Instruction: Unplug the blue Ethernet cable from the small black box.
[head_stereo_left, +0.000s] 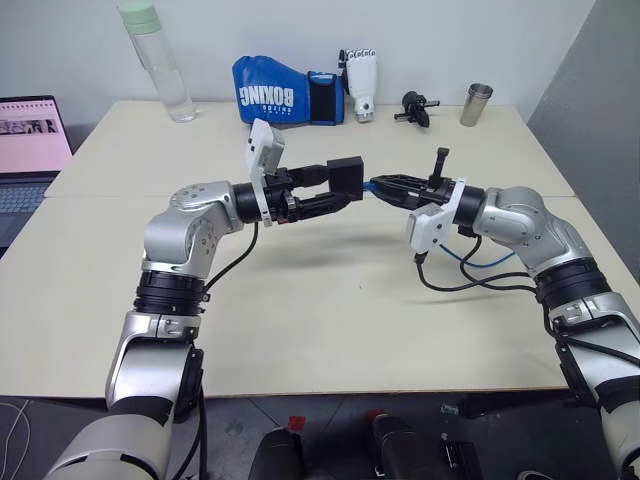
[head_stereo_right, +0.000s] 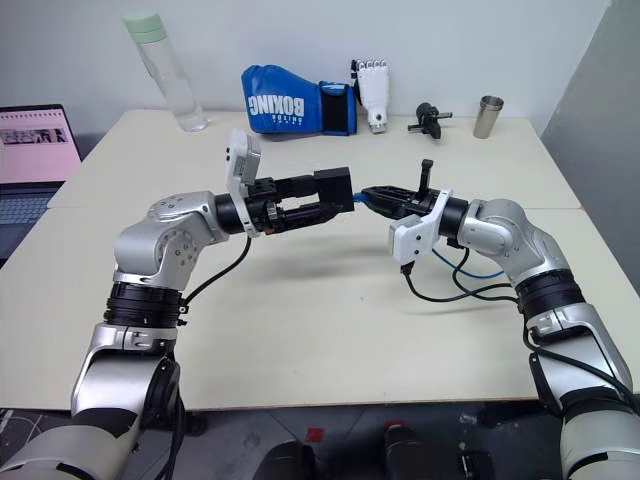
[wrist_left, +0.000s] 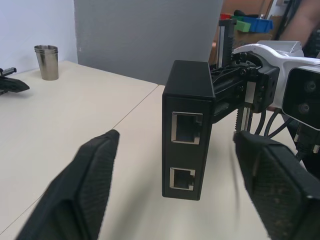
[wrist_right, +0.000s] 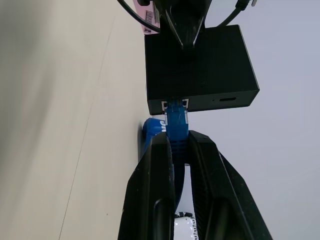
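Right wrist view: right gripper (wrist_right: 178, 145) pinches blue Ethernet cable (wrist_right: 176, 120) at small black box (wrist_right: 200, 65)

Both arms reach inward, level: left claw (head_stereo_left: 338, 190) fingers spread, right claw (head_stereo_left: 385, 187) pinched shut.

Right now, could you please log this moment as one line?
right gripper: shut on blue Ethernet cable | cable: plugged into small black box | left gripper: open around box | unplug: pending

Small black box (wrist_right: 200, 70) held above the table, blue Ethernet cable (wrist_right: 176, 120) plugged into its port
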